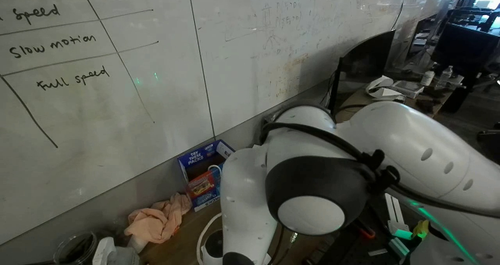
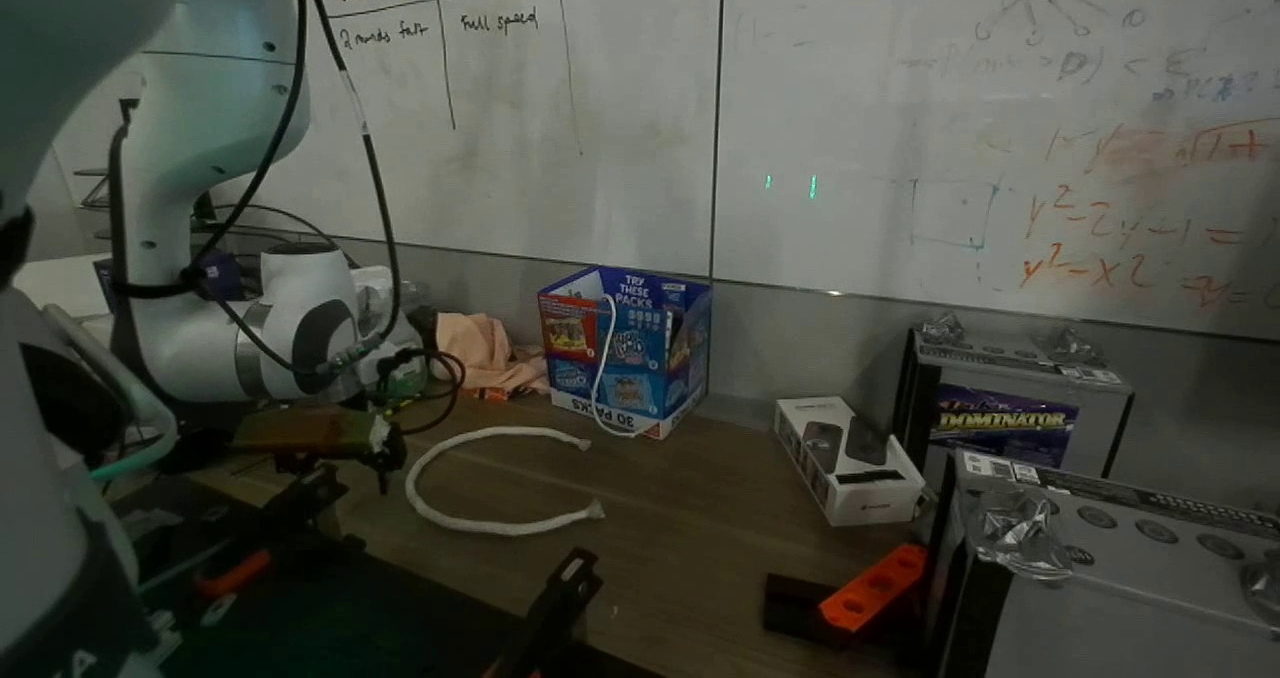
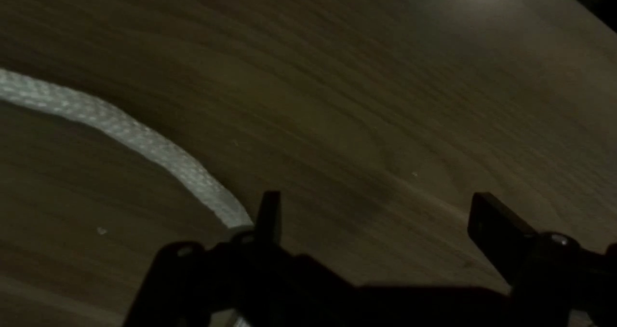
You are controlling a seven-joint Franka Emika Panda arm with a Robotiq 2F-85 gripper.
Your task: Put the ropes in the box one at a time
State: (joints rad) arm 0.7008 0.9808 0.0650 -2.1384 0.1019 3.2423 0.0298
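A white braided rope (image 2: 510,529) lies in a C shape on the wooden table in an exterior view; part of it also shows in an exterior view (image 1: 203,230) beside the arm. A blue snack-pack box (image 2: 625,358), (image 1: 203,194) stands against the wall, open at the top. A second white rope (image 2: 603,358) hangs over the box's rim and down its front; its other end is hidden. In the wrist view my gripper (image 3: 376,201) is open above the table, with nothing between its fingers. The rope (image 3: 144,141) passes behind or under the left-hand finger; contact cannot be told.
A peach cloth (image 1: 156,222) lies beside the box. A white carton (image 2: 850,468), grey batteries (image 2: 1010,408) and an orange part (image 2: 870,588) stand at the right in an exterior view. Black clamps (image 2: 560,598) line the near edge. A whiteboard wall (image 2: 640,138) rises behind.
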